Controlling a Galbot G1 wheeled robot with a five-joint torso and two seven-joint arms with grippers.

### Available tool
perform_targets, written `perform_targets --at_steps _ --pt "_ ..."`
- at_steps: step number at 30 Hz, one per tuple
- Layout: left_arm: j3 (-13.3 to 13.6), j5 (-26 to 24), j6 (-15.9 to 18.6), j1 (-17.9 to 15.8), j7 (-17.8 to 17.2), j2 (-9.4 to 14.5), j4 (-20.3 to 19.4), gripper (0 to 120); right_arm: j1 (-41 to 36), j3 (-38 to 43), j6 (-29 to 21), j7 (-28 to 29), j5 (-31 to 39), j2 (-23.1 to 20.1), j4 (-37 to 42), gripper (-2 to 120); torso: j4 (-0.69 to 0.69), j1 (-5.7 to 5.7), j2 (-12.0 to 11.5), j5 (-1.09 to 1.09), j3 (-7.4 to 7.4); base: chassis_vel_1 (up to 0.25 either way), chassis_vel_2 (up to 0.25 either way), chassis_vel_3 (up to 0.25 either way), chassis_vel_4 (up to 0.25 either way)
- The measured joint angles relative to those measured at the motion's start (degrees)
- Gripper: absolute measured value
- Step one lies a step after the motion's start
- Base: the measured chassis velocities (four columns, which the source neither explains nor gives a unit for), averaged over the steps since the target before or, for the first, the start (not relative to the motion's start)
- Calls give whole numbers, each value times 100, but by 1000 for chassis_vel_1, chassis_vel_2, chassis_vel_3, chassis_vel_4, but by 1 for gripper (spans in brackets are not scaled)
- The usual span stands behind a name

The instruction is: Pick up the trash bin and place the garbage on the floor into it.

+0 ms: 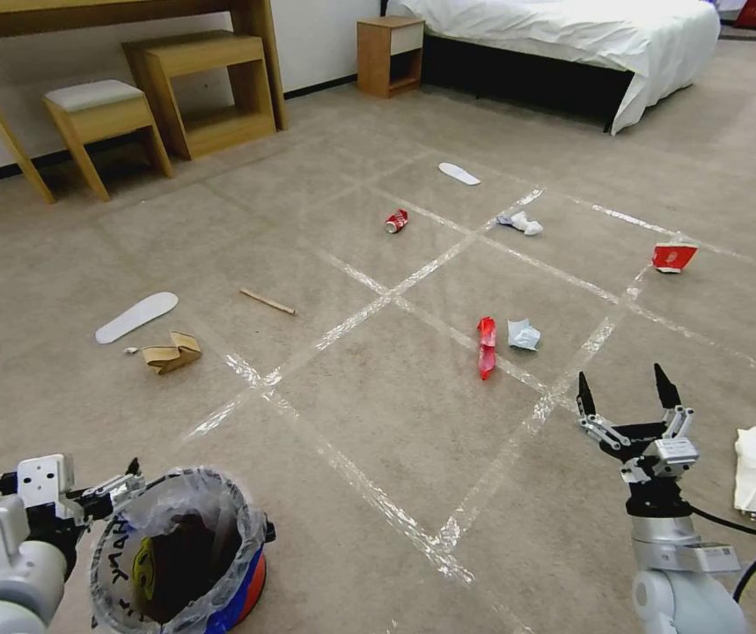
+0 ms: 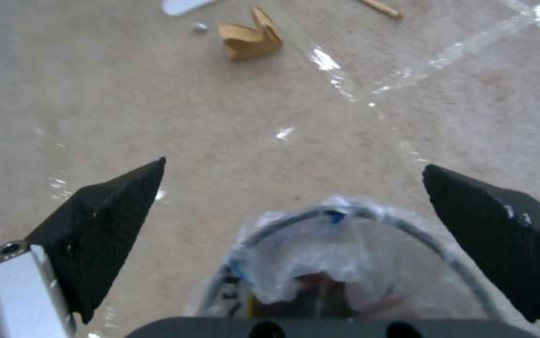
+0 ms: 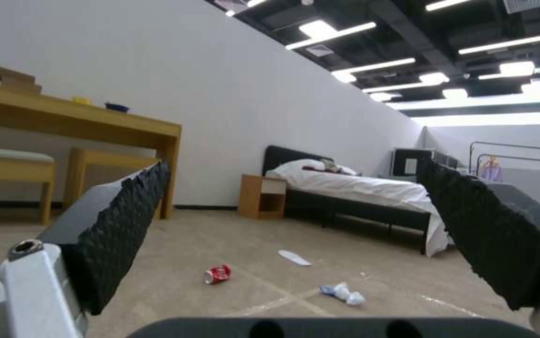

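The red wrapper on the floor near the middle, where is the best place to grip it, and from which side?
Grip the red wrapper across its narrow middle, coming straight down from above. It lies flat and long on the floor, so a side approach probably finds no edge. The open right hand is the nearer one.

Trash bin [image 1: 175,555] is getting cut off by the head view's bottom edge, dark contents too murky to identify. Left pincer [image 1: 135,475] is sitting open in plain view just above the bin's rim.
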Motion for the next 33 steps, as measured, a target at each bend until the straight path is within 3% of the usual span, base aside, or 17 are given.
perform_targets --at_steps 3,6,14,20,23,33 --pt "18 -205 1 -79 -150 76 163 100 -1 -3 0 1 8 1 0 100 0 0 0 -3 0 0 0 0 0" --pt "79 -605 -3 -116 -684 233 495 100 3 30 0 6 75 -41 5 100 1 0 0 -4 0 0 0 0 0" --pt "233 -887 -40 144 -984 398 853 100 5 91 0 9 154 -95 -30 100 1 0 0 -2 0 0 0 0 0" --pt "251 -944 -51 197 -908 461 1300 100 2 98 0 10 163 -86 -29 100 2 0 0 -2 0 0 0 0 0" --pt "338 -958 -59 159 -649 438 1616 100 -10 129 6 10 179 -87 -28 100 0 0 0 -3 0 0 0 0 0" --pt "504 -763 -66 29 -295 360 2000 100 -3 140 6 7 203 -98 -17 100 1 0 0 -2 0 0 0 0 0"
